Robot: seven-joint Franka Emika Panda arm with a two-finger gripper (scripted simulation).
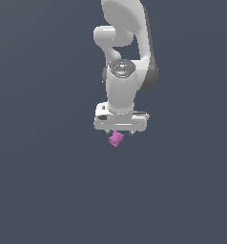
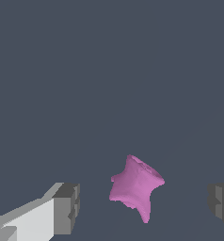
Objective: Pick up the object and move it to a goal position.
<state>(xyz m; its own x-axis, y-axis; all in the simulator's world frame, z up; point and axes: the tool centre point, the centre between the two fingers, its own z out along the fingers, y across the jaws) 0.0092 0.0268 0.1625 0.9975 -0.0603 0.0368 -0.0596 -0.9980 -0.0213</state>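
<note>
I hold gripper [image 2: 142, 207] spread wide, fingers [image 2: 67, 207] astride pink object [image 2: 135, 187], no contact. Object sits on floor under wrist, centred for squeeze. Goal unseen.

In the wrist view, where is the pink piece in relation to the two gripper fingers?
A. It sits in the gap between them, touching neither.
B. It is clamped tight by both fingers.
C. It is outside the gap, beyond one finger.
A: the pink piece lies between the fingers of the open gripper, with floor visible on both sides.
</note>
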